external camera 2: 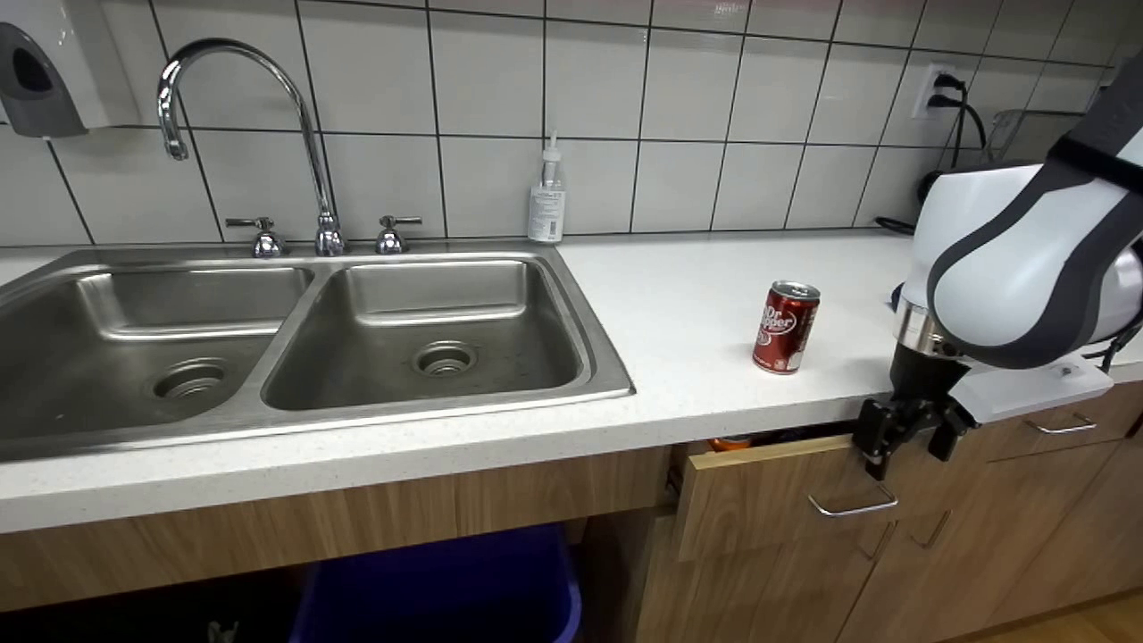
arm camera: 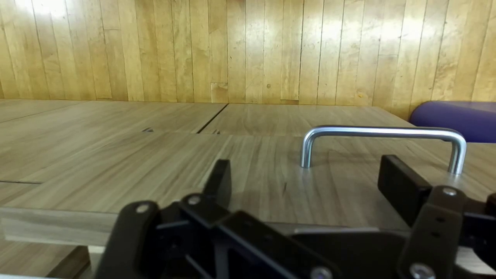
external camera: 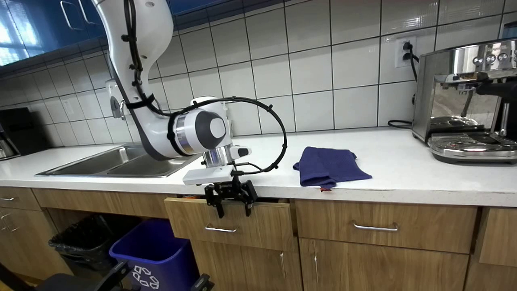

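My gripper [external camera: 234, 213] points down at the front of a wooden drawer [external camera: 262, 228] that stands partly pulled out under the counter. The gripper also shows in an exterior view [external camera 2: 909, 457] and in the wrist view [arm camera: 306, 170]. Its black fingers are wide apart with nothing between them. The drawer's silver bar handle [arm camera: 383, 131] lies just beyond the fingertips, offset to the right in the wrist view. It also shows below the gripper in an exterior view [external camera 2: 853, 511]. I cannot tell whether the fingers touch the drawer front. An orange item [external camera 2: 730, 442] shows inside the drawer.
A red soda can [external camera 2: 786, 328] stands on the white counter [external camera 2: 679, 295]. A steel sink [external camera: 165, 171] lies beside the arm. A folded blue cloth [external camera: 331, 165], an espresso machine [external camera: 472, 101] and a blue recycling bin [external camera: 155, 258] are nearby. A bottle [external camera 2: 546, 201] stands by the wall.
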